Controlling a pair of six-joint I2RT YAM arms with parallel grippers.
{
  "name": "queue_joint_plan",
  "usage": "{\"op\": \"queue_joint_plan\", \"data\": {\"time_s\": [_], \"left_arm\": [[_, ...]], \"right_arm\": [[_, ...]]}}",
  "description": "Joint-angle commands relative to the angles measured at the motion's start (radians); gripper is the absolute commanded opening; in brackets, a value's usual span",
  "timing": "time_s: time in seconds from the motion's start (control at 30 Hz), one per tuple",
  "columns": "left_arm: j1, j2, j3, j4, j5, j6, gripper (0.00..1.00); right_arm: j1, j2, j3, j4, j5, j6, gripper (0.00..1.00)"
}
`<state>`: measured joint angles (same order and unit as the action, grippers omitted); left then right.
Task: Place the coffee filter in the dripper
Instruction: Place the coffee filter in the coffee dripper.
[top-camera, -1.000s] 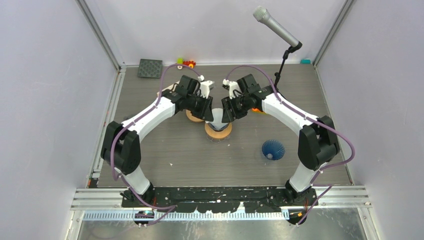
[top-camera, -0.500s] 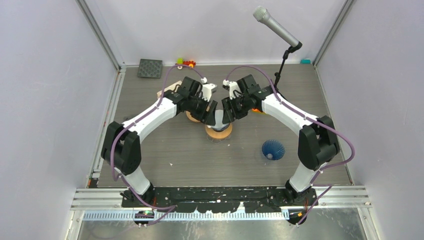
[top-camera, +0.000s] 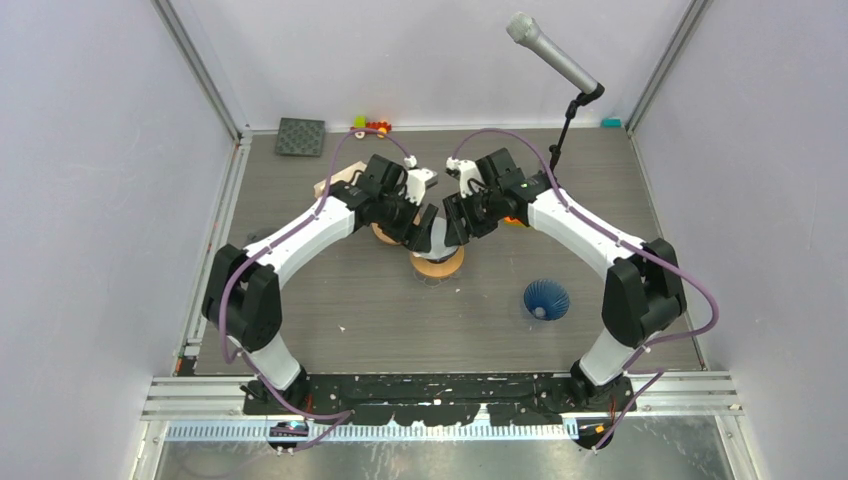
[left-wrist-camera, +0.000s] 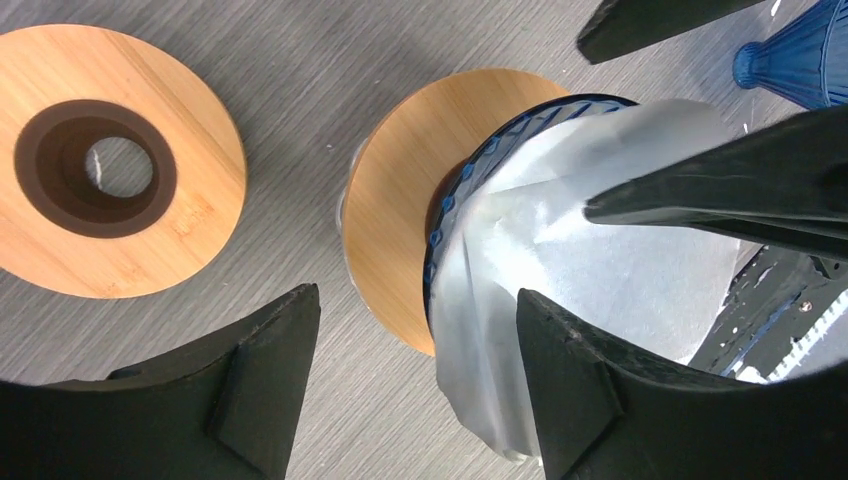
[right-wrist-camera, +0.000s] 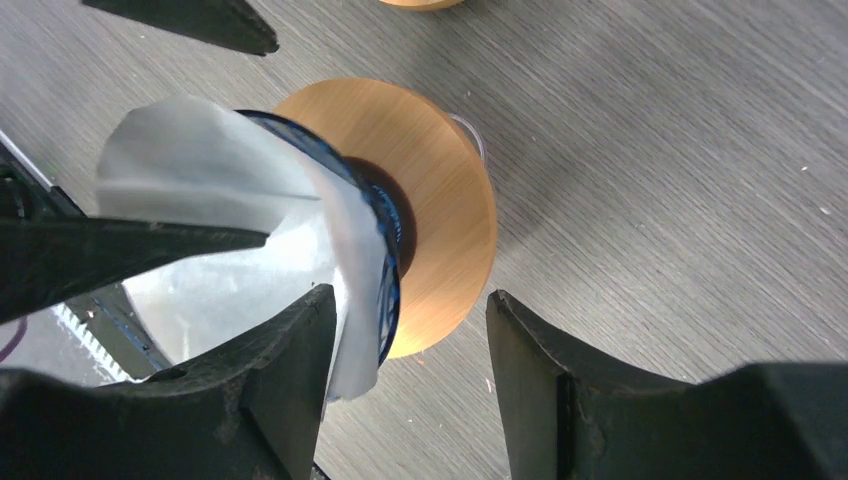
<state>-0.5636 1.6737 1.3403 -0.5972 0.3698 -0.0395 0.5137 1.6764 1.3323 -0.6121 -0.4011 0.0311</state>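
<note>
A white paper coffee filter (left-wrist-camera: 600, 230) sits in a blue ribbed dripper (left-wrist-camera: 470, 170) that stands on a round wooden base (left-wrist-camera: 395, 210) at the table's middle (top-camera: 437, 262). The filter's edge folds out over the rim (right-wrist-camera: 350, 300). My left gripper (left-wrist-camera: 418, 295) is open and straddles the rim, one finger over the filter and one outside over the table beside the base. My right gripper (right-wrist-camera: 410, 295) is open and straddles the opposite rim in the same way. In the top view both grippers (top-camera: 422, 226) (top-camera: 455, 222) meet above the dripper and hide most of it.
A second wooden ring (left-wrist-camera: 120, 160) lies just left of the dripper. A second blue dripper (top-camera: 546, 299) lies on the table at the right. A microphone on a stand (top-camera: 560, 60), a black mat (top-camera: 301, 136) and small toys (top-camera: 372, 125) are at the back.
My left gripper has opened its jaws and shifted a little right over the dripper. The right gripper has hardly moved.
</note>
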Motion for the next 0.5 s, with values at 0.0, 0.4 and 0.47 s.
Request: {"op": "queue_joint_plan", "data": {"time_s": [0.0,0.4,0.47], "left_arm": [[-0.001,-0.073,0.046,-0.003,-0.039,0.035,0.75],[0.001,-0.136,0.083,-0.008,-0.04,0.074,0.9],[0.003,-0.149,0.084,-0.008,-0.039,0.073,0.92]], "right_arm": [[0.003,-0.093,0.067,-0.012,0.002,-0.022,0.62],[-0.007,-0.179,0.097,-0.069,0.018,-0.05,0.64],[-0.018,-0.195,0.09,-0.07,0.016,-0.055,0.64]]}}
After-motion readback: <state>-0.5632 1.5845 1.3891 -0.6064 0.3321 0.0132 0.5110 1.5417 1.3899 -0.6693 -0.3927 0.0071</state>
